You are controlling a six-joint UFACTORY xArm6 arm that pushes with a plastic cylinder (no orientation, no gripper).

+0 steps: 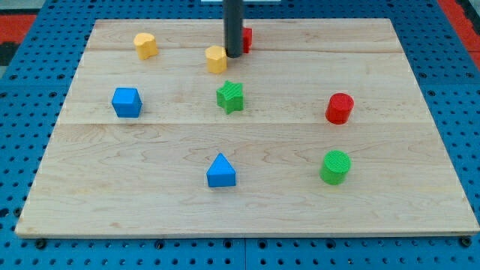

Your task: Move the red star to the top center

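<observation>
- No text, label, brand, number or sign can be read anywhere in the camera view — not on the wooden board [247,202], nor on the blue pegboard surface [22,150] around it.
- The blocks on the board carry no lettering or marks that can be made out — their faces are plain colour.
- The dark rod above the board's top edge shows no readable marking either.
</observation>
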